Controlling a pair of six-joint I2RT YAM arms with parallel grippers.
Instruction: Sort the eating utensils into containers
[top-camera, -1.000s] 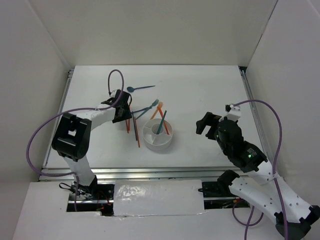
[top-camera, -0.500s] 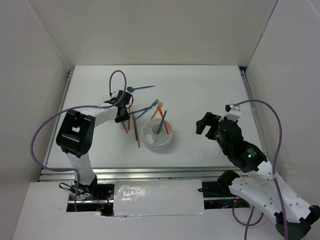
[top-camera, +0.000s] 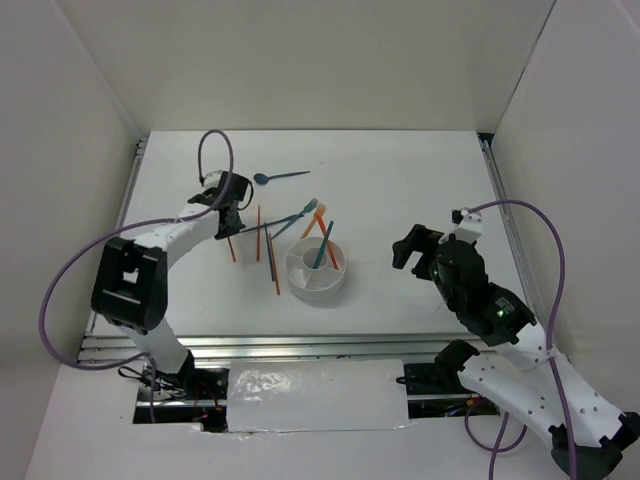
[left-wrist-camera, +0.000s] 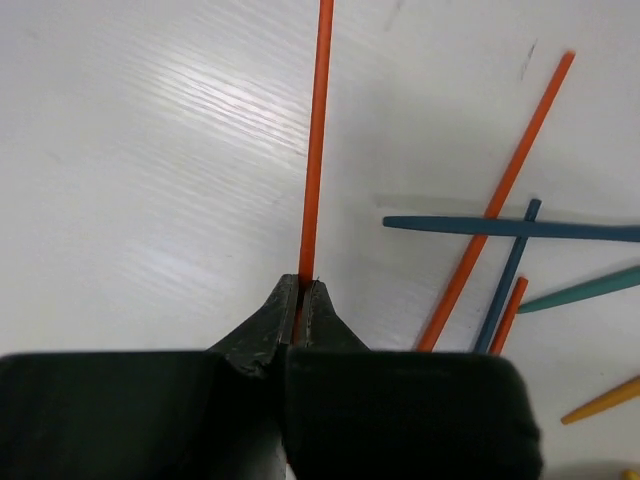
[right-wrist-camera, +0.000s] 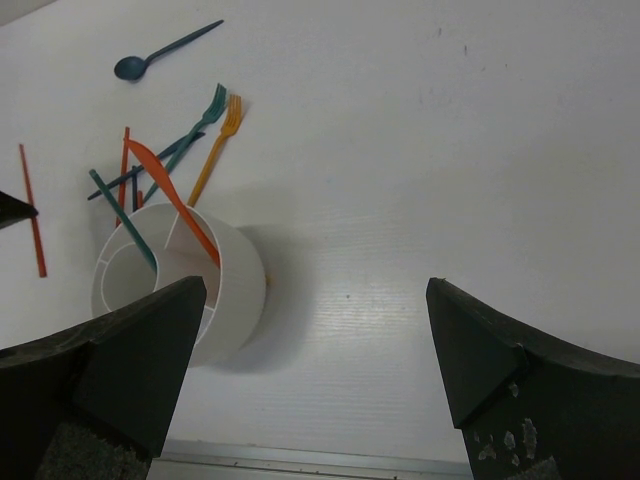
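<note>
- the left fingers (left-wrist-camera: 285, 315) have moved since a second ago. then they sat against the heap of utensils just left of the white holder (top-camera: 317, 292); now they are further toward the far left, apart from the heap.
- they are pressed shut on the middle of one orange chopstick (left-wrist-camera: 314, 150). it has gone with them and now sits alone, left of the other pieces. whether its far end touches the counter (top-camera: 400, 170) i cannot tell.
- the right fingers (top-camera: 412, 248) have not shifted. they are spread wide with nothing between them, off to the right of the holder.
- the other pieces lie where they lay before.
- orange chopsticks outside the holder: three. these are the held one and two loose orange chopsticks (top-camera: 258, 235) on the counter just left of the holder.
- dark teal chopsticks (left-wrist-camera: 470, 226) on the counter: one, crossed by a dark teal knife beside the loose orange ones.
- forks: two, a teal fork (right-wrist-camera: 205, 115) and an orange fork (right-wrist-camera: 215, 150), side by side beyond the holder.
- spoons: one blue spoon (top-camera: 280, 177), lying alone at the far side.
- holders: one, with two pieces leaning in it, a teal piece (top-camera: 321, 245) and an orange piece (right-wrist-camera: 175, 205). i cannot tell which compartments they stand in.
</note>
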